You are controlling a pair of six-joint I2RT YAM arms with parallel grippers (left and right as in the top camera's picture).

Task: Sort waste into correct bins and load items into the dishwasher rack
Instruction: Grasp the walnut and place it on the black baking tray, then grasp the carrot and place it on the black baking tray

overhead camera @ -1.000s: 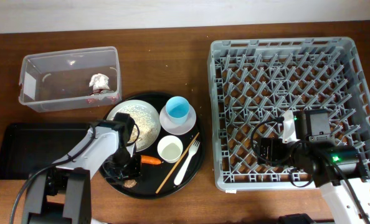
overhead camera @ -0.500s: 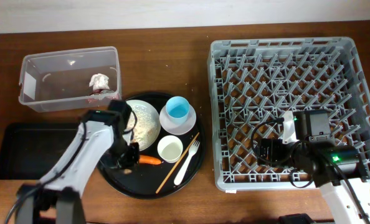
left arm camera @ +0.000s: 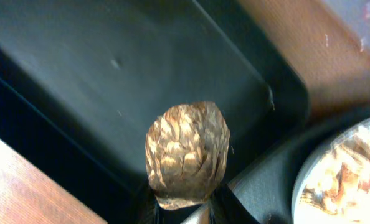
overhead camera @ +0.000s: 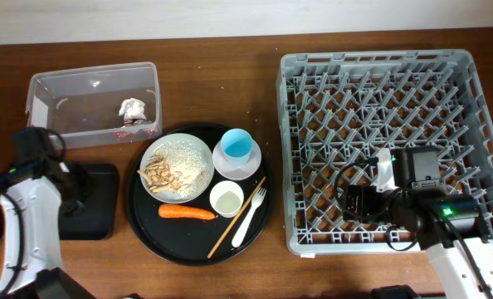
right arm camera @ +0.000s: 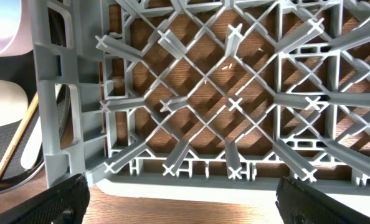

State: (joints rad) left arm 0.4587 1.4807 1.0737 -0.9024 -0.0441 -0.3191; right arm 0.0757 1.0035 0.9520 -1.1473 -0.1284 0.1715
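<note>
The left pincer point(left arm camera: 186, 200) is closed narrowly on a brown wrinkled lump point(left arm camera: 186, 149), which is gripped by its lower end and hung over the floor of the shallow black tray point(left arm camera: 98, 68). No contact between lump and tray can be made out. The lump is judged to be held there so that it can be dropped as food waste, apart from the paper.

That tray lies near the left edge of the bench, toward the front. Behind it, toward the back left corner, the clear tub point(overhead camera: 39, 104) is seen with the crumpled paper wad point(overhead camera: 131, 110) at its right end.

To the right of both, the round black tray point(overhead camera: 151, 237) carries the rest:
- the plate point(overhead camera: 198, 154), with shredded scraps point(overhead camera: 162, 174) heaped on its left half
- the carrot piece point(overhead camera: 187, 213), just in front of the plate
- the blue cup point(overhead camera: 237, 145), seated in the white bowl point(overhead camera: 226, 170)
- the small white cup point(overhead camera: 227, 198)
- the fork point(overhead camera: 248, 218) and chopstick point(overhead camera: 230, 227), laid side by side

The right pincer point(right arm camera: 182, 186) is held wide and empty above the front left corner of the rack point(overhead camera: 379, 83), which fills the right side of the bench and holds nothing. It is presumably parked there to be close to the dishes. Sorting is judged to be at an early stage, with loading not yet begun.
</note>
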